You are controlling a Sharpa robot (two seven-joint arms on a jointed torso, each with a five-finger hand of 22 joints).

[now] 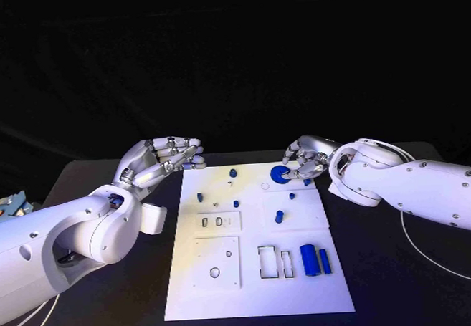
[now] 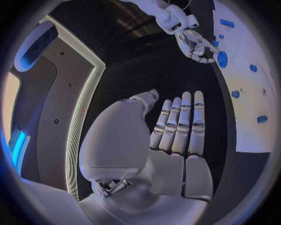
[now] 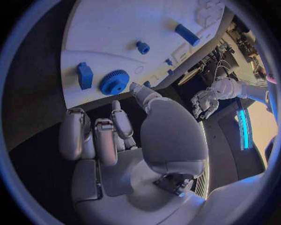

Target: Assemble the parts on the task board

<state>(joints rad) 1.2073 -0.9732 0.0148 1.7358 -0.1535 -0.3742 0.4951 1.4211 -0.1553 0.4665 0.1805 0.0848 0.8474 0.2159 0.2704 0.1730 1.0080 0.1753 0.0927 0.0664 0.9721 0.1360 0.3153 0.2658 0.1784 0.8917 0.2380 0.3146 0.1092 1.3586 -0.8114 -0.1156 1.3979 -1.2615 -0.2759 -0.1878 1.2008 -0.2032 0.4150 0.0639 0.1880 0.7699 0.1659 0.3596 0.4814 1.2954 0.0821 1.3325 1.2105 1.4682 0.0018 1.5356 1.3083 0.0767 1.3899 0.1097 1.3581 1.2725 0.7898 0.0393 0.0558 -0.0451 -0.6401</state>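
The white task board (image 1: 260,277) lies in the middle of the black tabletop (image 1: 405,286), its long side running from 12 to 6 o'clock in the head view.

The right hand (image 1: 303,159) sits at the board's far right corner, about 1 o'clock from the board's centre. In the head view its fingers (image 1: 294,169) curl down around a round blue gear (image 1: 280,173) near the board's far edge; the left wrist view shows the fingertips at the gear's rim. In the right wrist view the fingers are curled in and the gear (image 3: 114,81) lies flat on the board just beyond them, so whether the hand grips the gear or only touches it cannot be told.

The left hand (image 1: 163,160) is off the board's far left corner, about 11 o'clock from centre, above the tabletop. It holds nothing; in its own wrist view its fingers (image 2: 182,123) are stretched out straight, side by side.

Other blue parts stay on the board: two blue cylinders (image 1: 316,260) lie side by side near the right edge at about 4 o'clock, a small oblong piece (image 1: 280,217) sits right of centre, and several small blue pegs (image 1: 233,173) are scattered over the far half. A blue block (image 3: 85,75) lies beside the gear in the right wrist view.
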